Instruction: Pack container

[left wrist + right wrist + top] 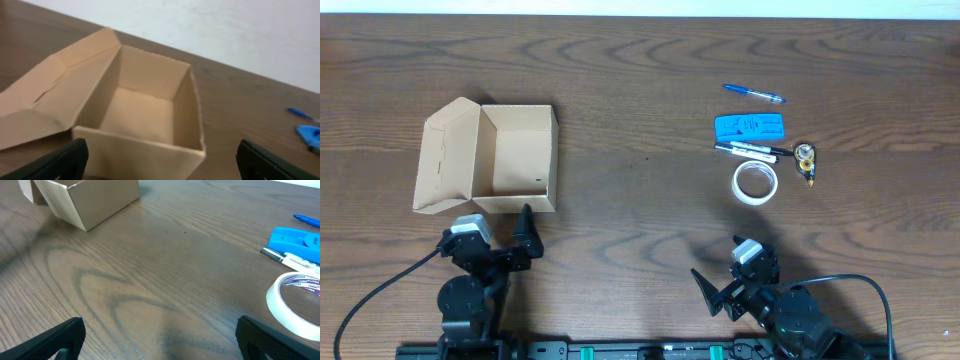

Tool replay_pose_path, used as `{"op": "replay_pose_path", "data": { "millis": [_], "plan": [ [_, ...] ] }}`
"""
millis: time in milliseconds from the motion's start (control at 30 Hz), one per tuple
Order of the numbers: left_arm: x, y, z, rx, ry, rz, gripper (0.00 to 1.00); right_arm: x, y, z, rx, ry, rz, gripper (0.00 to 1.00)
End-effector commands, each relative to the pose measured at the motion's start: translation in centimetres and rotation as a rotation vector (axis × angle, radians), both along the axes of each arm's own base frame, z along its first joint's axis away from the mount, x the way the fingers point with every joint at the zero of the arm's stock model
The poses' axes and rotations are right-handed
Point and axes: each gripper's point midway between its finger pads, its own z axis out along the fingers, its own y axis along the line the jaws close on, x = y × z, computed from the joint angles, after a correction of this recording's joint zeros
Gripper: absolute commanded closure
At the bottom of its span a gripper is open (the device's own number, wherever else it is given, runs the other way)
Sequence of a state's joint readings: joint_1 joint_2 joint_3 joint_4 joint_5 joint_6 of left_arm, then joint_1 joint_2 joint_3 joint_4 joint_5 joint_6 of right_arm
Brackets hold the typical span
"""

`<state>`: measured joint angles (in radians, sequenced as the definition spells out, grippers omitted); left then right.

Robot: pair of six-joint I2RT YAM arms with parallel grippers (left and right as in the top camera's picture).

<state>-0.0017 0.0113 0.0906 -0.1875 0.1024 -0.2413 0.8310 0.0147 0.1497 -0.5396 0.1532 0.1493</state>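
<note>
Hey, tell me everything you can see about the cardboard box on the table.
The container is a small rectangular box of plain tan cardboard, standing upright on the left part of the wooden table. Its hinged flap lid lies folded open to the left, with a short crease or tear in it. The inside looks empty apart from a tiny dark speck. The left gripper, jaws open, sits just before its near wall; whether they touch cannot be told.
</note>
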Motion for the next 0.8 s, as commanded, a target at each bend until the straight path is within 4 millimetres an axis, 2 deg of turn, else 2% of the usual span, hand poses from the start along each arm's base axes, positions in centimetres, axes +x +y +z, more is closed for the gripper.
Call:
{"op": "replay_pose_path", "data": {
  "millis": [0,200,367,600,767],
  "plan": [
    [0.1,-0.8,0.3,-0.038,-0.014,-0.04,0.05,-0.1,0.2,0.0,0.013,0.003,0.006,0.01],
    [0.2,-0.7,1.5,-0.031,0.088,-0.033,0.04,-0.1,0.2,0.0,0.013,0.003,0.006,0.01],
    [1.4,-0.5,3.4,0.023,0.195,-0.039,0.04,-0.1,0.2,0.0,0.013,0.003,0.006,0.0],
    [4.7,-0.1,6.0,0.106,0.345,-0.047,0.04,-0.1,0.2,0.0,0.013,0.003,0.006,0.01],
    [7.0,0.6,6.4,0.122,0.467,-0.017,0.04,-0.1,0.2,0.0,0.013,0.003,0.006,0.01]
  ]
}}
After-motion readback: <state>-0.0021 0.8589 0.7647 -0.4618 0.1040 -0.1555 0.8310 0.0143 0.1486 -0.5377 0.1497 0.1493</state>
